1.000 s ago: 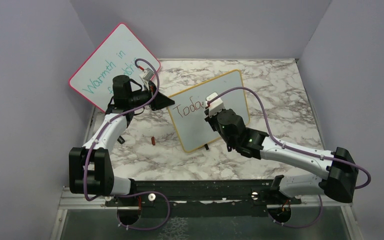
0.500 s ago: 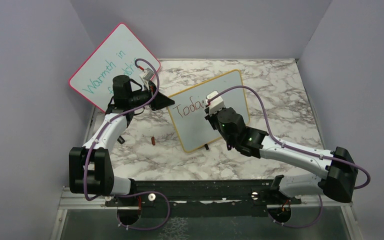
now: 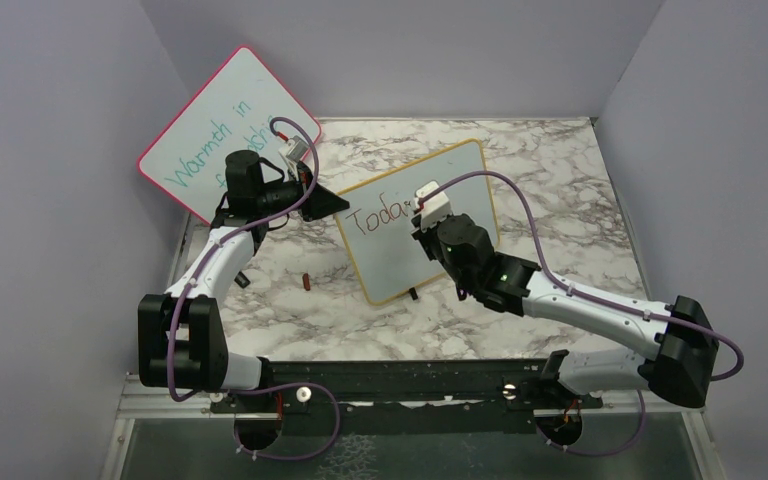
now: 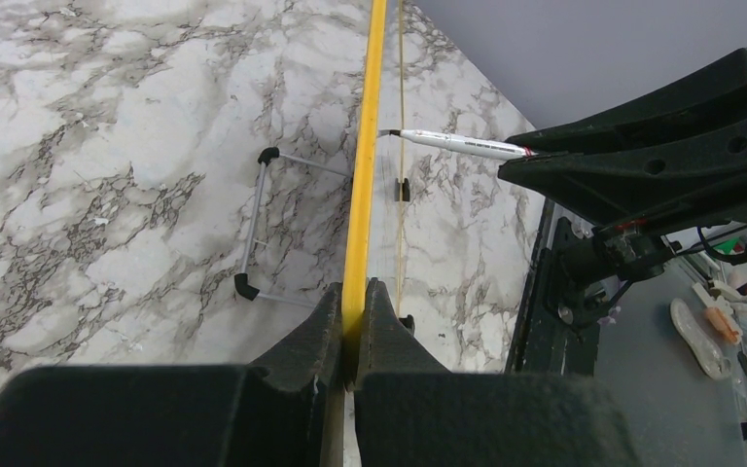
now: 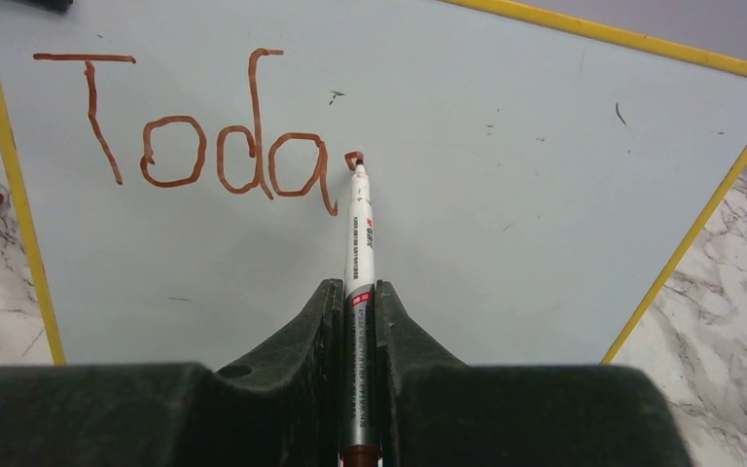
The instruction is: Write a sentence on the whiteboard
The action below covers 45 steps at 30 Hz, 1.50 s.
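Note:
The whiteboard (image 3: 392, 268) with its yellow frame stands tilted on the marble table. My left gripper (image 4: 353, 292) is shut on the frame's left edge (image 4: 365, 175), seen edge-on. My right gripper (image 5: 358, 287) is shut on a white marker (image 5: 360, 233) whose tip touches the board face (image 5: 525, 195). The sentence (image 5: 195, 146) reads "Toda" in red-brown, with a small fresh hook at the marker tip. From above, the right gripper (image 3: 422, 225) covers the end of the writing (image 3: 372, 218).
A pink-framed board (image 3: 225, 130) with teal writing leans in the back left corner. A red-brown marker cap (image 3: 305, 282) lies on the table left of the whiteboard. The board's wire stand (image 4: 253, 224) sticks out behind it. Walls close in on both sides.
My right gripper has shifted slightly to the right along the board with the marker. The left arm and the whiteboard have not moved.

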Each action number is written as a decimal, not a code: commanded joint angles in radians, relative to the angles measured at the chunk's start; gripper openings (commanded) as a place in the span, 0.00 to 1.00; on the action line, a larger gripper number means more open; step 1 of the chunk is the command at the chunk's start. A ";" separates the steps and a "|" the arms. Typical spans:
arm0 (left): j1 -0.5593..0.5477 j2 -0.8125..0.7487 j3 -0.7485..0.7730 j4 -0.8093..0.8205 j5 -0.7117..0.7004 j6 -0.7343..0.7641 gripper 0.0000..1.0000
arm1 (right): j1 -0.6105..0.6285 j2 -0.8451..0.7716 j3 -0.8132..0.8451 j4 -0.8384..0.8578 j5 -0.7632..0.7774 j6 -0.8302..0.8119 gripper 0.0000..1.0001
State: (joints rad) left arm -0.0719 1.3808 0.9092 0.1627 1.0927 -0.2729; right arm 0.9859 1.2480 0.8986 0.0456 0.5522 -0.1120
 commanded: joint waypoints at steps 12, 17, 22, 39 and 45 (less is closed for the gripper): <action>-0.005 0.027 -0.007 -0.067 -0.020 0.093 0.00 | -0.008 -0.010 -0.010 -0.085 0.006 0.014 0.00; -0.006 0.028 -0.006 -0.069 -0.023 0.095 0.00 | -0.008 -0.014 -0.012 -0.091 0.037 0.015 0.01; -0.006 0.027 -0.007 -0.070 -0.023 0.095 0.00 | -0.008 -0.020 -0.014 -0.086 0.037 0.014 0.01; -0.006 0.026 -0.007 -0.070 -0.024 0.095 0.00 | -0.009 -0.019 -0.010 -0.055 0.064 -0.001 0.01; -0.005 0.026 -0.007 -0.070 -0.024 0.095 0.00 | -0.012 -0.008 0.004 -0.004 0.063 -0.022 0.01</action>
State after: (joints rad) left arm -0.0719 1.3808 0.9092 0.1619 1.0924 -0.2722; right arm 0.9855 1.2396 0.8982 -0.0002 0.5861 -0.1116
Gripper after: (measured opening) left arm 0.032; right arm 0.176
